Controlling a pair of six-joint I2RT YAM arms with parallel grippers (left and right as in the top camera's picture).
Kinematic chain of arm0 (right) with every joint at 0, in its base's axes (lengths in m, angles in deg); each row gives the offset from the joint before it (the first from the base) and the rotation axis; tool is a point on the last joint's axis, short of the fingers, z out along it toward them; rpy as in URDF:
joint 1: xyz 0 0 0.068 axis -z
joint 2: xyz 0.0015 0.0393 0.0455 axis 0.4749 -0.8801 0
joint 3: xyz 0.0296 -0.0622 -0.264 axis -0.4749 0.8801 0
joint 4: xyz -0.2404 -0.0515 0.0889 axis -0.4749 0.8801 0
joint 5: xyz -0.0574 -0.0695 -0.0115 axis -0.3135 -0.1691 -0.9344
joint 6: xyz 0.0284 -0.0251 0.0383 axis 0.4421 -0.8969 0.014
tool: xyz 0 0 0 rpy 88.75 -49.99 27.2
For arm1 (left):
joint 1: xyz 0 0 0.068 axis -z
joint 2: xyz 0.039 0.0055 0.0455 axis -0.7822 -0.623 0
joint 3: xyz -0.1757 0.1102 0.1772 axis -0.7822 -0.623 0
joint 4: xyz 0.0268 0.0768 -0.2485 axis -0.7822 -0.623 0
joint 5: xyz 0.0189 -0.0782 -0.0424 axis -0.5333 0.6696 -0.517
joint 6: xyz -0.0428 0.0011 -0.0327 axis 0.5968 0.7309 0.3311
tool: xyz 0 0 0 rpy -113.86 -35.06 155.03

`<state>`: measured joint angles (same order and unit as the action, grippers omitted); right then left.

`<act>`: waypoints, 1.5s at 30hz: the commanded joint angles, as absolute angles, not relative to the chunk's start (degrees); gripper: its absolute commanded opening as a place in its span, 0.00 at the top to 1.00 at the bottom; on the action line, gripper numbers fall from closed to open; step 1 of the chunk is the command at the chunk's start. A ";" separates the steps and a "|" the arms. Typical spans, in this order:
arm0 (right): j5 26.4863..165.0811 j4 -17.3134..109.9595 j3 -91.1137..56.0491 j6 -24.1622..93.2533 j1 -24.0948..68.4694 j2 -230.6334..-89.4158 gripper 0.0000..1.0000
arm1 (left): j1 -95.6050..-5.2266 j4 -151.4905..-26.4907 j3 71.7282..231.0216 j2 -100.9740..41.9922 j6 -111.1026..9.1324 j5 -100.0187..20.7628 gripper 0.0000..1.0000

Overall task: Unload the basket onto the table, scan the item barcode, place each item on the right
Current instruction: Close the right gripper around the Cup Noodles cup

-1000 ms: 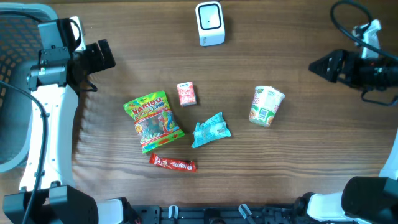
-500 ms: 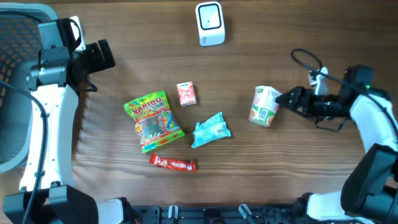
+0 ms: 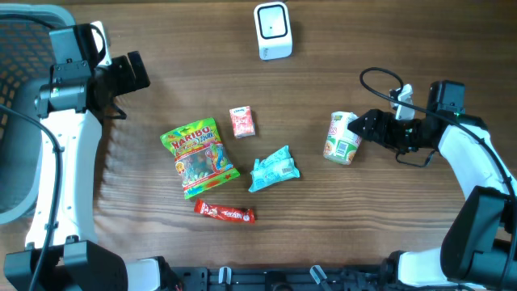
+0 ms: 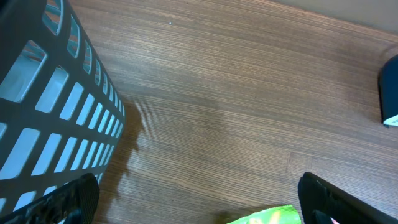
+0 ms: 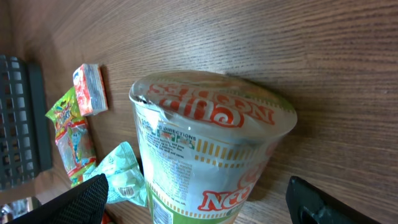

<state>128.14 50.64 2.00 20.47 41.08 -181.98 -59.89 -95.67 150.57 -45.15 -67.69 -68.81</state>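
Right end effector (image 3: 365, 127) spread wide, beside lidded noodle cup (image 3: 346, 139) (lying sideways)

Worktop (image 3: 404, 234): brown wood-grain, matt, smooth. Noodle cup (image 3: 346, 137), right of centre: printed paper under glossy clear film, wrinkled at lid. Gummy bag (image 3: 198, 158): shiny plastic. Teal packet (image 3: 274, 169): crinkled glossy plastic. Red bar wrapper (image 3: 224, 212): glossy. Scanner (image 3: 272, 31), top centre: smooth white plastic. Basket (image 4: 25, 25), left: dark slotted plastic, matt.
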 commanded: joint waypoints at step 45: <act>135.90 16.65 21.91 39.79 40.91 -186.22 0.28 | -60.37 -95.54 151.00 -44.63 -68.59 -68.35 0.00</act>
<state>138.85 16.43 20.55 33.69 41.06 -185.17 -59.89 -95.67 150.57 -45.15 -67.69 -68.81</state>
